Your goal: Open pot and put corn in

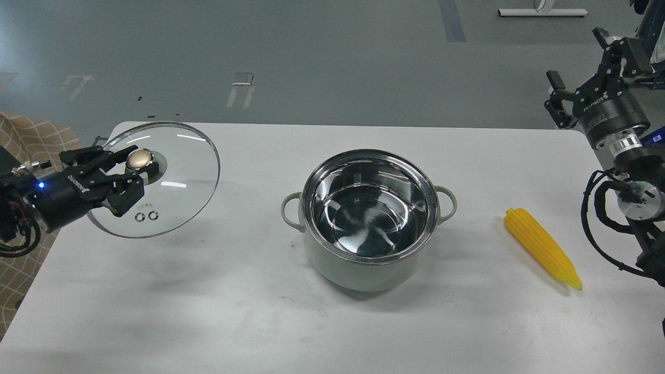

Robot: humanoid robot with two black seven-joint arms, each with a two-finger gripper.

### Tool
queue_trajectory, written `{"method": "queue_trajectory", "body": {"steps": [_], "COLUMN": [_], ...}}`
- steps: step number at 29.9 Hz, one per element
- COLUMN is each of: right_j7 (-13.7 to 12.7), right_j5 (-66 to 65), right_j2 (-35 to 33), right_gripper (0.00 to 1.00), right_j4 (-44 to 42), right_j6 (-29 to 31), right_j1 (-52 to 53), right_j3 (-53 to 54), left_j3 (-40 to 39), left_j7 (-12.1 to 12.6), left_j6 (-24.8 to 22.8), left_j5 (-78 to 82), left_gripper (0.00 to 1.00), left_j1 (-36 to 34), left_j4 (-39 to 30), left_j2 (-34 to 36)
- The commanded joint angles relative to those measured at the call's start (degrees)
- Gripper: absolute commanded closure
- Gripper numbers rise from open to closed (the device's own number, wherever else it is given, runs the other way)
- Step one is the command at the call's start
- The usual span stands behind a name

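The pale grey-green pot [363, 270] stands uncovered at the table's middle, its shiny steel inside empty. The yellow corn cob [542, 247] lies on the table right of the pot, pointed end toward the front. My left gripper [136, 169] is shut on the gold knob [138, 159] of the round glass lid [176, 171] and holds the lid tilted above the table's left end, well left of the pot. My right gripper [576, 67] is open and empty, raised beyond the table's right edge, above and behind the corn.
The white table [208, 301] carries only the pot and the corn. A checked cloth [31, 145] shows past the table's left edge. Grey floor lies beyond the far edge.
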Motion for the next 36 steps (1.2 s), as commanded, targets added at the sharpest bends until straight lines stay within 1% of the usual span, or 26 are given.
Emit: {"method": "queue_trajectory", "body": {"steps": [1,7,10,12,14,21,24,26,27,30,36], "right_j7": [0.00,0.00,0.00,0.00,0.00,0.00,0.00,0.00,0.00,0.00,0.00], "right_j5": [0.00,0.00,0.00,0.00,0.00,0.00,0.00,0.00,0.00,0.00,0.00], "right_j2": [0.16,0.07,-0.01,-0.01,-0.01,0.16,0.07,0.07,0.16,0.25,0.25], "right_gripper": [0.00,0.00,0.00,0.00,0.00,0.00,0.00,0.00,0.00,0.00,0.00], "right_j4": [0.00,0.00,0.00,0.00,0.00,0.00,0.00,0.00,0.00,0.00,0.00], "right_j6": [0.00,0.00,0.00,0.00,0.00,0.00,0.00,0.00,0.00,0.00,0.00], "right_j1": [-0.05,-0.23,-0.67,-0.76,-0.93,-1.19,-1.20,-1.20,-1.20,-1.20,-1.20], "right_j3": [0.00,0.00,0.00,0.00,0.00,0.00,0.00,0.00,0.00,0.09,0.09], "left_j3": [0.05,0.13,0.13,0.13,0.13,0.22,0.22,0.22,0.22,0.13,0.13], "left_j7": [-0.01,-0.01,-0.01,-0.01,-0.01,-0.01,-0.01,-0.01,-0.01,-0.01,-0.01], "left_j6": [0.41,0.41,0.41,0.41,0.41,0.41,0.41,0.41,0.41,0.41,0.41], "left_j5": [-1.99,-1.99,-2.08,-1.99,-1.90,-1.64,-1.55,-1.55,-1.55,-1.55,-1.46], "left_gripper": [0.88,0.86,0.85,0.83,0.77,0.72,0.71,0.64,0.55,0.33,0.31], "left_j1": [2.94,4.96,5.49,5.58,5.67,5.67,5.67,5.67,5.67,5.67,5.58], "left_j4": [3.89,8.29,9.69,10.31,11.45,15.32,15.41,15.41,15.41,15.41,15.41], "left_j2": [-3.03,-8.39,-9.36,-10.33,-11.21,-13.67,-13.76,-13.76,-13.76,-13.68,-13.76]}}
